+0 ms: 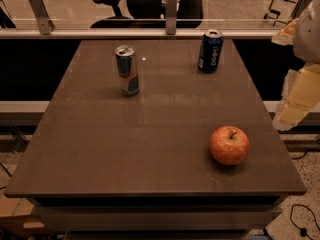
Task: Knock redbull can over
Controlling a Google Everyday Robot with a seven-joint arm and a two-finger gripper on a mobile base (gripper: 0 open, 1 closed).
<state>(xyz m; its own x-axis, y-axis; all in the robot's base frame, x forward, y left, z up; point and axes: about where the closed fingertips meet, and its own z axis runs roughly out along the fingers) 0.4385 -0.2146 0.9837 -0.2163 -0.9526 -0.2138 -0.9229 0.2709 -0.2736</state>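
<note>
Redbull can (127,70) upright (just left of centre) — claw (295,104) well apart, rt edge.

Gripper (296,96): pale assembly at the right edge, just beside the worktop (150,149), truncated by the frame border. Arm (310,29) above it is likewise cut off at the right. Office chair (145,1) behind the rail is cropped by the top edge. Floor cable (301,230), lower right, runs out of frame. The worktop's underside is lost in shadow.
</note>
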